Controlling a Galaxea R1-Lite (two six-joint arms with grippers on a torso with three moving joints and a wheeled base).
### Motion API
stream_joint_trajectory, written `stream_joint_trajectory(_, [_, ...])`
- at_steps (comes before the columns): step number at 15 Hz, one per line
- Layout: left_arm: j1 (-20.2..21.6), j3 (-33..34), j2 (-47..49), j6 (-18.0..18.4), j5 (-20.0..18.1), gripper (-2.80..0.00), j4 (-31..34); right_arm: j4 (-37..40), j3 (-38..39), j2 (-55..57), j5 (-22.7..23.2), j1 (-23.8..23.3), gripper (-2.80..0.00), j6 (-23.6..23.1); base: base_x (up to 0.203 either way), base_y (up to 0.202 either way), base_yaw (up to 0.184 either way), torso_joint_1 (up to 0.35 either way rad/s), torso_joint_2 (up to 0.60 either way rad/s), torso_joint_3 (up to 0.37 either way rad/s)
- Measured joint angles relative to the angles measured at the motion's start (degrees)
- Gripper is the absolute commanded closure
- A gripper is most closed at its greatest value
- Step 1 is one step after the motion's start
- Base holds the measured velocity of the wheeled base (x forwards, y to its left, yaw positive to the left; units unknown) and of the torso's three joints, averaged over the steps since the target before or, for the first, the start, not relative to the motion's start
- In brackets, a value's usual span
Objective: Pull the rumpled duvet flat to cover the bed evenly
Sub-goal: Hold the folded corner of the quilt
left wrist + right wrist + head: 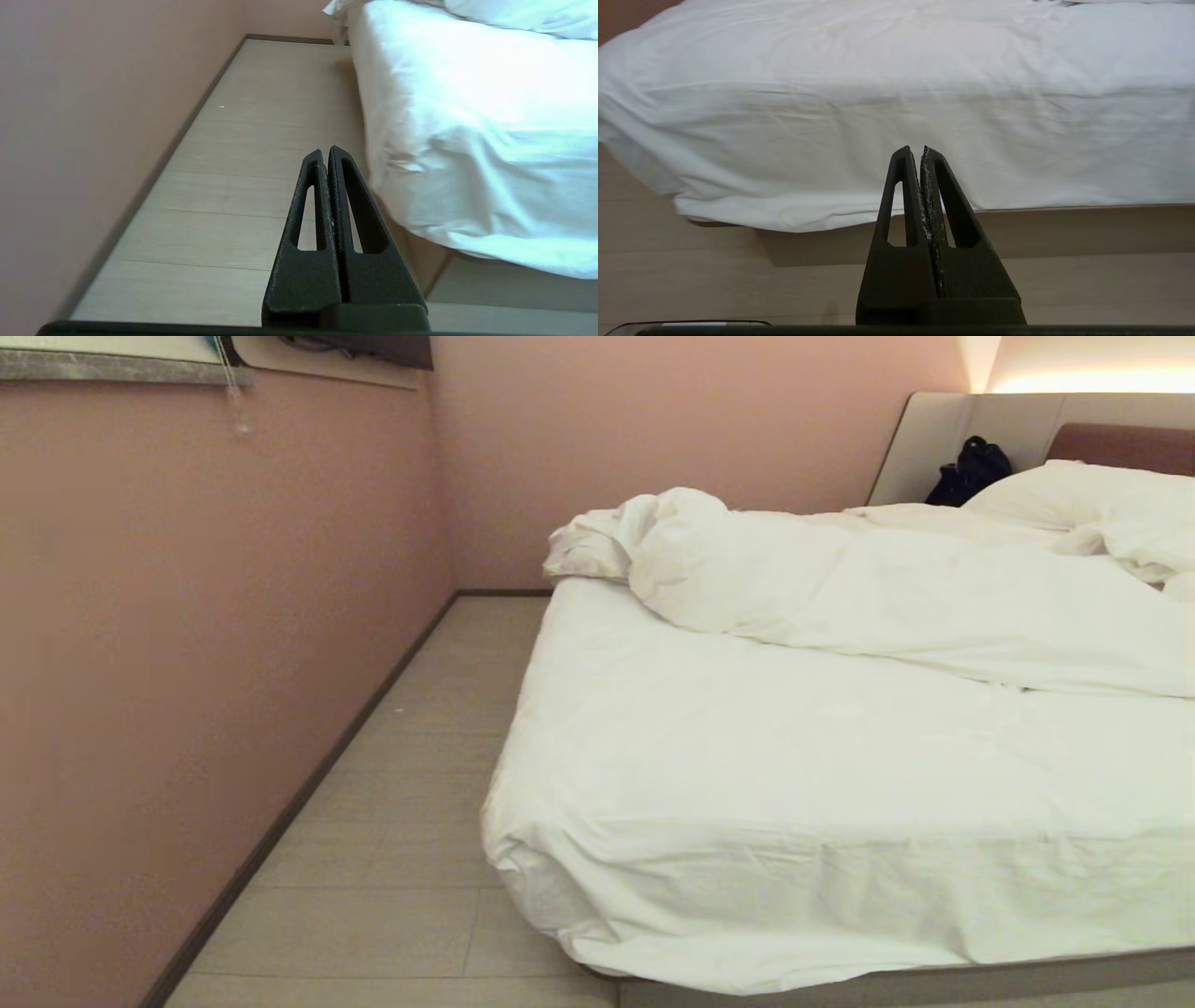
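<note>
A pink wall (205, 644) runs down the left of the head view, with a strip of pale plank floor (411, 803) between it and the bed (794, 775). Neither arm shows in that view. The left gripper (325, 151) hangs low over the floor just beside the bed's near left corner, its 2 black fingers (308, 210) pressed together with nothing between them. The bed's near half lies bare under a white sheet (747, 859) that drapes over the foot edge down to the grey-beige base (934, 980). The right gripper (913, 150) points at the draped foot of the bed, apart from the fabric, its fingers (901, 205) likewise closed tight and empty. The duvet (887, 588) is bunched in a thick, creased heap across the far half of the bed, one corner folded up at the far left edge. To the right, a white pillow (1074, 490) rests against the brown headboard (1125, 448), with a dark bag (971, 471) beside it.
</note>
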Motion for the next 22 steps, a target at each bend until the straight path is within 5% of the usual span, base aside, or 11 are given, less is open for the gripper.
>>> stream_joint_trajectory(22, [0.0,0.0,0.0,0.04,0.0,0.0,-0.07,-0.04,0.0,0.0,-0.01,0.04,0.0,0.0,0.0,-0.194,0.0,0.003,0.0,0.003])
